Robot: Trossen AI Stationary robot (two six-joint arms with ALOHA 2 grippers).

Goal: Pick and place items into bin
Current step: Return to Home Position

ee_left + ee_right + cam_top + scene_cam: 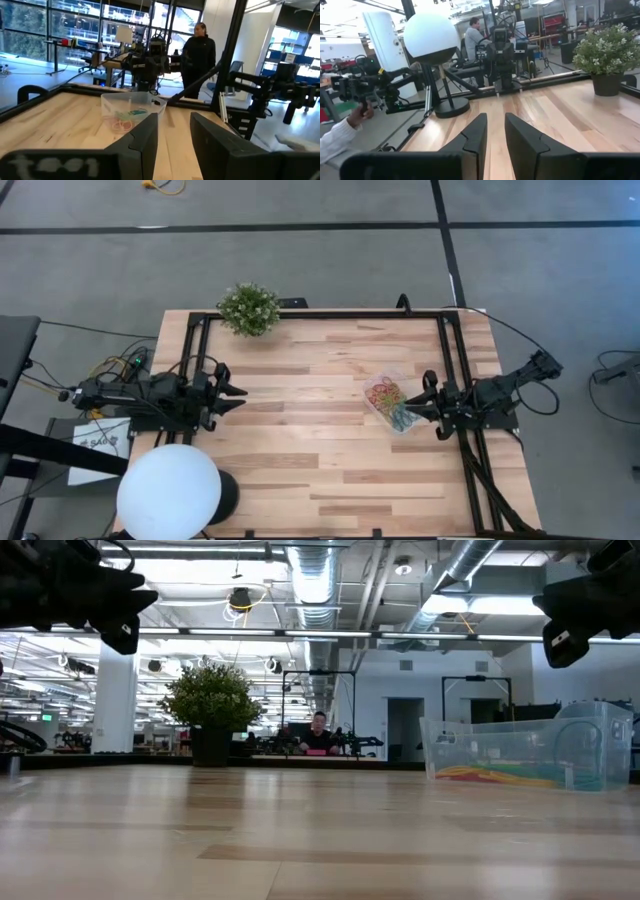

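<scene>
High view, I see bin (378, 379) on worktop (300, 435) R side, rubber bands (386, 393) piled inside, R jaws just beside it, slightly parted, empty, L jaws at L edge, well apart from bin, slightly parted, empty

Worktop (320, 455) layout:
- Bin (376, 379) sits right of centre, with the rubber bands (390, 400) inside it.
- Right gripper (412, 411) is just beside the bin on its right, raised above the surface.
- Left gripper (238, 397) is near the left edge, well apart from the bin.
- Potted plant (249, 308) stands on the back edge, left of centre.
- Globe lamp (168, 492) is at the front-left corner.
</scene>
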